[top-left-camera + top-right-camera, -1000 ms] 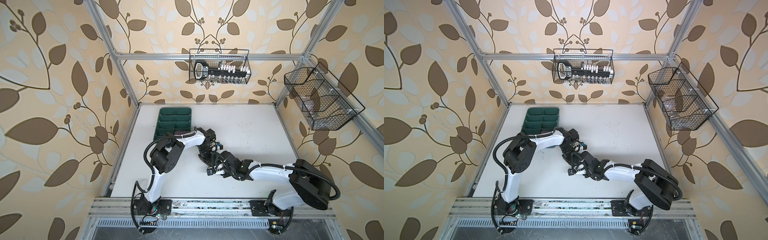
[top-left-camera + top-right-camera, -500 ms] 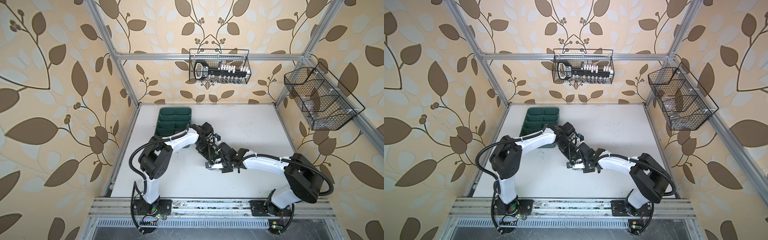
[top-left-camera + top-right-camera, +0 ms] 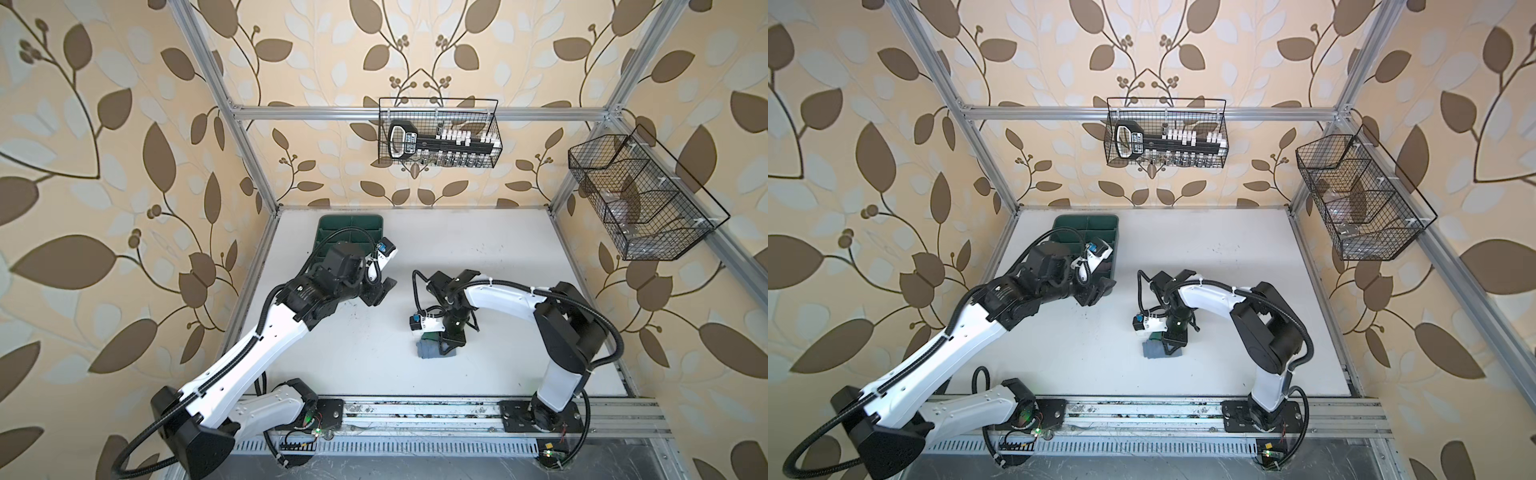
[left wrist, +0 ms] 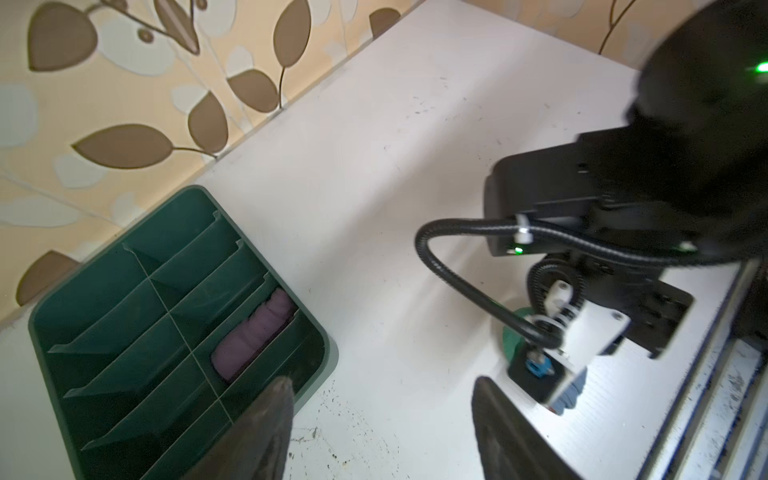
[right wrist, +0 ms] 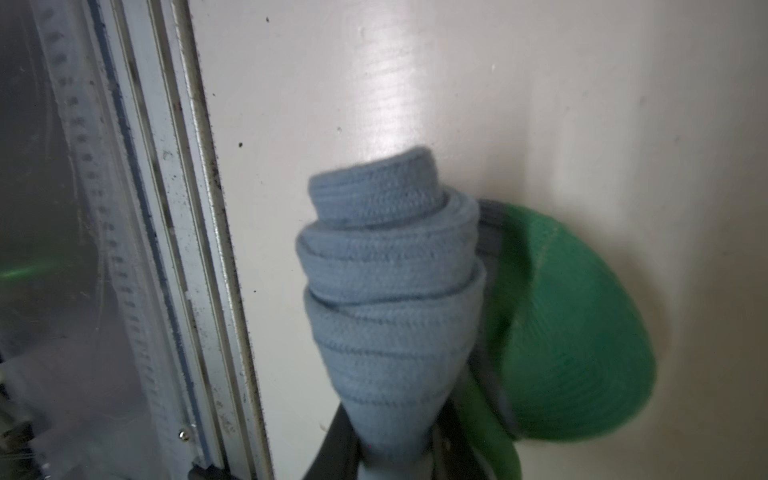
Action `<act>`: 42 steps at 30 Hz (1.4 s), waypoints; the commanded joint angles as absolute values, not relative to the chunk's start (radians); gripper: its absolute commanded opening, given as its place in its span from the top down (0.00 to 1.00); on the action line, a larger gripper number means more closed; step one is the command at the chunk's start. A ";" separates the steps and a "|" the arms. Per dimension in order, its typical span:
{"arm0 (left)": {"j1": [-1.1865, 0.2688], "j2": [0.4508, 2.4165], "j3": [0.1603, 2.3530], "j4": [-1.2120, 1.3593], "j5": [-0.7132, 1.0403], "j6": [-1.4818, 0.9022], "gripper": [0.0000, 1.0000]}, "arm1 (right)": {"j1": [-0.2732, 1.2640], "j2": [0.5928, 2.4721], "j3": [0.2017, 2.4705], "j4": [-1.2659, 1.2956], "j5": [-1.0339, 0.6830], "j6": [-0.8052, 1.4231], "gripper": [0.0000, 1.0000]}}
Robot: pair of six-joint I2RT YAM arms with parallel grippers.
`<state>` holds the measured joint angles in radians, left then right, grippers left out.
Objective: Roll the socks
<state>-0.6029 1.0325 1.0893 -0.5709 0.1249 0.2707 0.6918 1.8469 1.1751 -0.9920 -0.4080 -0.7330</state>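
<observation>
left gripper [image 3: 379, 291] lets go and backs off from the middle, now over by the green tray [image 3: 332, 224], jaws spread wide, right gripper [image 3: 452, 344] tightens up, left alone pinching the rolled grey-blue sock [image 3: 428, 350], roll finally out in plain sight

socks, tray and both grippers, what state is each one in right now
grey-blue sock: rolled up, green heel bulging out at the side, pinched in the right gripper
purple sock: rolled, lying in one compartment of the green tray
green tray: on the table, other visible compartments empty
left gripper: open, holding nothing
right gripper: shut on the grey-blue sock
</observation>
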 commanded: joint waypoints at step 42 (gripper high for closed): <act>-1.089 1.728 0.866 -0.180 -0.171 0.490 0.91 | 0.513 1.887 1.285 -0.981 -0.645 -0.781 0.75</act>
